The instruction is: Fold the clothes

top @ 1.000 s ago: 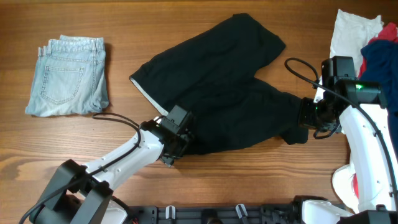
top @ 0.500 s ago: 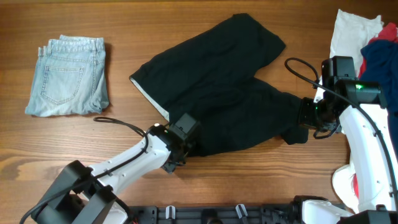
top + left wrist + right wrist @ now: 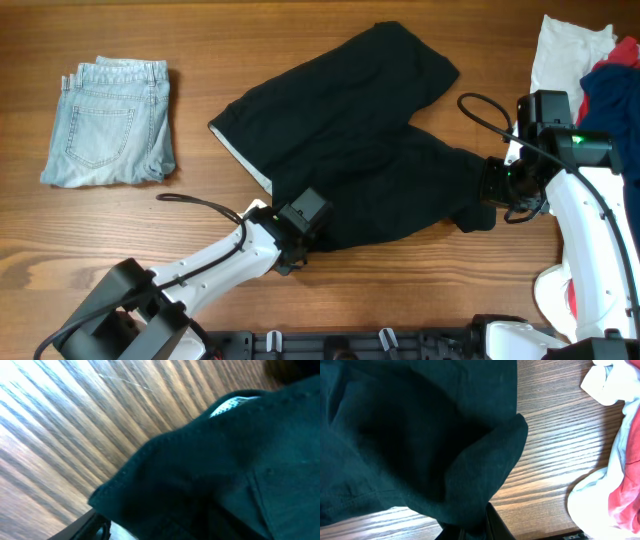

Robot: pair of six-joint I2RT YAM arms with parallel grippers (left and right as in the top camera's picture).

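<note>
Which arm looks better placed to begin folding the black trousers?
The right one, probably. The right gripper is shut on a leg end of the black trousers, ready to carry it across. The left gripper sits at the opposite corner, but it has no grip yet.

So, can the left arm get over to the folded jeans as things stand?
Probably yes. The folded jeans lie on its side, with only bare table between them and the left gripper, which is at the edge of the black trousers.

Robot lab: wooden table, mounted arms
</note>
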